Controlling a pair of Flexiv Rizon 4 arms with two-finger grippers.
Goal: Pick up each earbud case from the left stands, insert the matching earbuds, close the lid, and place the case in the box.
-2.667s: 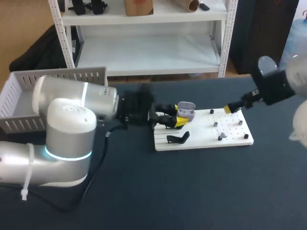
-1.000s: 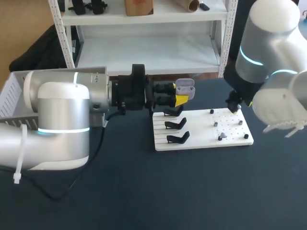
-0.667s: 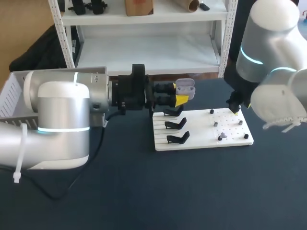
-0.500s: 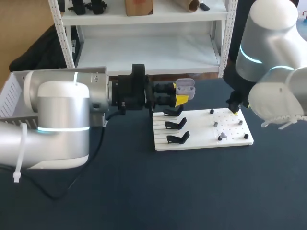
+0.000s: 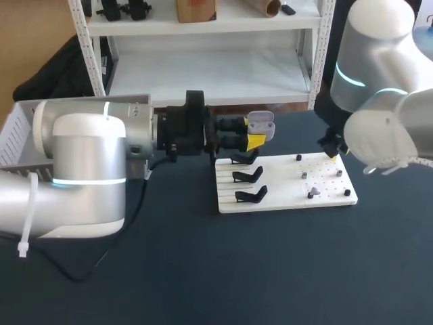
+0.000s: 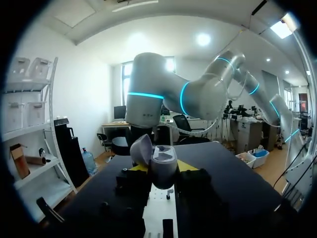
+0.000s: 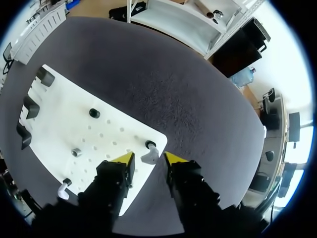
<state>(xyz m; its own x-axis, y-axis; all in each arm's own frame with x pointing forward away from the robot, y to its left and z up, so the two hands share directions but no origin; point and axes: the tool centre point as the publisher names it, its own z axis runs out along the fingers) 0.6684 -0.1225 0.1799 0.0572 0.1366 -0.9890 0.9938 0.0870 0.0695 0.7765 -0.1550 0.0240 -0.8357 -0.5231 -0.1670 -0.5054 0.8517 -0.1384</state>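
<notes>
The left gripper is clamped on the grey earbud case, holding it in the air near the stand end of the white board with its lid tipped open, presumably so earbuds can be dropped in. The right gripper hangs over 1 grey earbud at the board's corner, its fingers parted on either side without touching, apparently lined up for a pinch. The 3 black stands are bare, and the box sits well to the left

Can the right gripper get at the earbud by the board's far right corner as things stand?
Probably yes: the right gripper is open, the earbud shows between its fingertips, and nothing is in the way.
</notes>
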